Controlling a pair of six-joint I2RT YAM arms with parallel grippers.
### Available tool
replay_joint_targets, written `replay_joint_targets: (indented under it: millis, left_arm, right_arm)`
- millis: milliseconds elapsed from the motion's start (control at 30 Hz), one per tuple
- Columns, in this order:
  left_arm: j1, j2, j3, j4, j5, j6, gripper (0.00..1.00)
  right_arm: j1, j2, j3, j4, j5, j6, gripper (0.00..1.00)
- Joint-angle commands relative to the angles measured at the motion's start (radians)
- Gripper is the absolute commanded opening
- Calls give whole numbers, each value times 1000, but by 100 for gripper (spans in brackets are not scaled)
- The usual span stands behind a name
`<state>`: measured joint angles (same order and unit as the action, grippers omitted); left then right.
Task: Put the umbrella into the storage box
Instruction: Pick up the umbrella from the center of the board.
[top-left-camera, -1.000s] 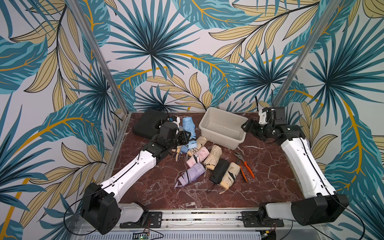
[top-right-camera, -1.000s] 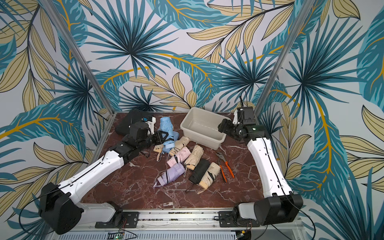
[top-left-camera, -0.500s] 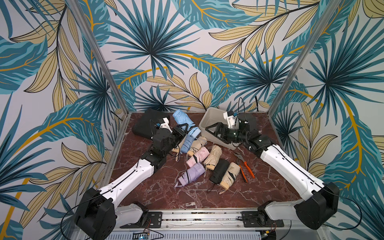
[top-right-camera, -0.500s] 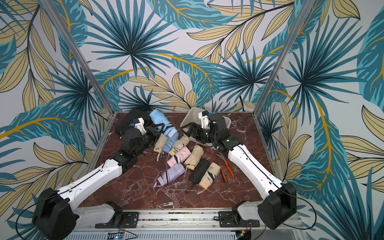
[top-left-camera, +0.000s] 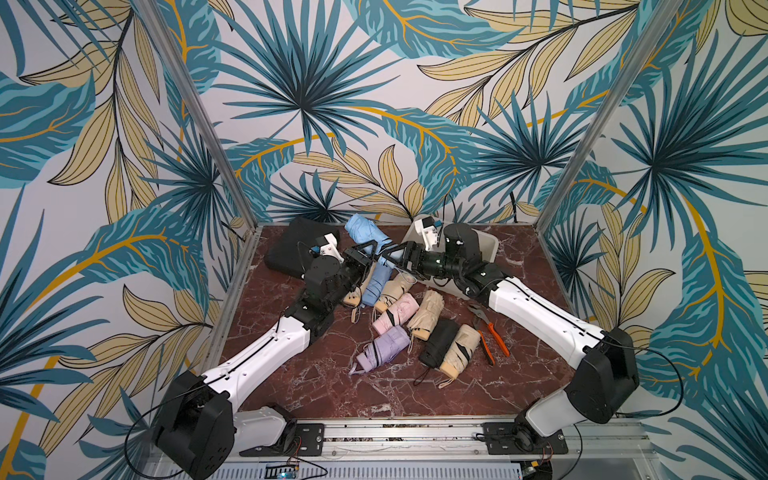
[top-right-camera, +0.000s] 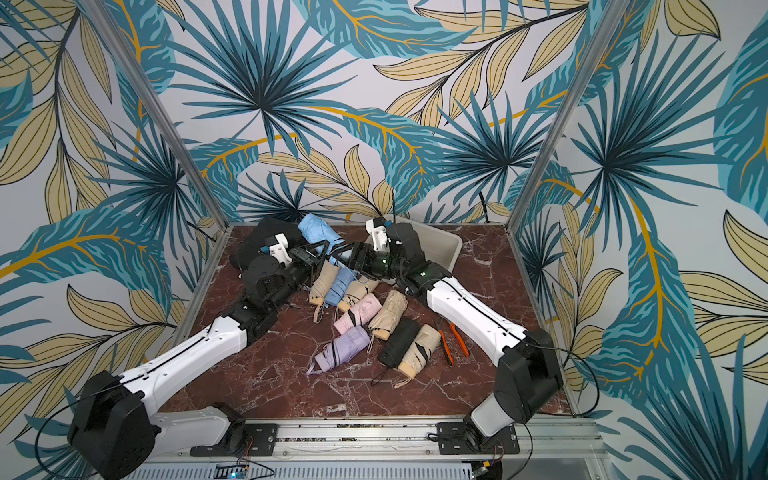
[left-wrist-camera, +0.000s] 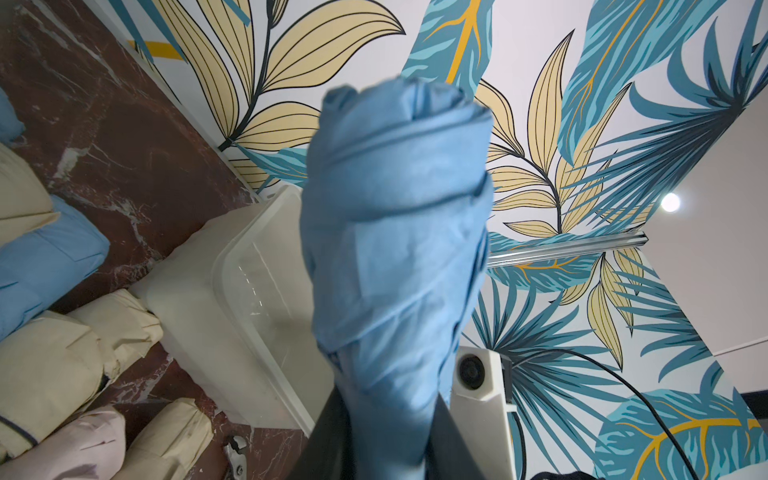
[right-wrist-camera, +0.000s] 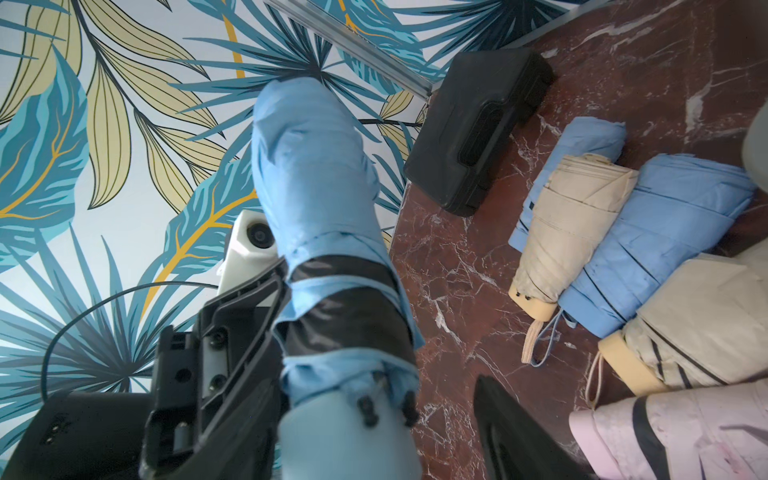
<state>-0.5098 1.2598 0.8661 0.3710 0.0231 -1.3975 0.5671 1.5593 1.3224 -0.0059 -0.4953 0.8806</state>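
Tabletop (top-left-camera: 332, 395): glossy red-brown marble with white veins. The walls are papered in teal and tan palm leaves, with bare metal posts at the back corners.

Umbrella (top-left-camera: 365, 229): pale blue cloth, folded into a stubby roll of loose twisted pleats. It is held off the table near the back, between the black case (top-left-camera: 291, 245) and the storage box (top-left-camera: 487, 246), and is not in the box. Its long axis is steeply tilted, cloth end up toward the back wall and handle end down.

Left gripper (top-left-camera: 370, 251): clenched on the umbrella's lower part.

Right gripper (top-left-camera: 394, 257): jaws spread either side of the handle, one finger clear of it.

Box: smooth milky plastic with a rolled rim.
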Motion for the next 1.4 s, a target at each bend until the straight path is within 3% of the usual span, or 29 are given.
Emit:
replay_joint_targets:
  millis: [0,167,267,400,600,733,867,933,1100,1233,1367]
  left_arm:
    - [-2,-10,4,108,6,-19,0]
    - [-2,-5,-1,120,2,-28,2]
    - [-3,-7,-2,123,-5,-31,14]
    - [-2,-11,-25,136,-19,-46,40]
    - [-1,-21,-72,163,-45,-56,64]
    - [-1,-54,-96,150,-59,-7,78]
    - [0,-140,-96,-44,-112,98,80]
    - [0,-192,-57,-245,-111,229,80]
    - [-3,-258,113,-746,-163,738,80]
    - [-6,-265,208,-897,-152,1183,80]
    - [-6,-275,242,-946,11,1625,81]
  right_arm:
    - [8,10,20,68,13,13,73]
    - [12,23,26,87,30,18,56]
    - [13,30,27,99,40,27,46]
    - [13,42,27,136,54,55,36]
    - [13,49,31,167,81,59,20]
    - [11,41,50,136,122,-23,17]
    - [-7,39,123,-10,179,-147,13]
    - [-23,36,159,-90,181,-216,12]
    - [-44,9,212,-316,170,-497,12]
    - [-47,-34,226,-476,153,-763,7]
    - [-46,-77,237,-645,121,-1003,4]
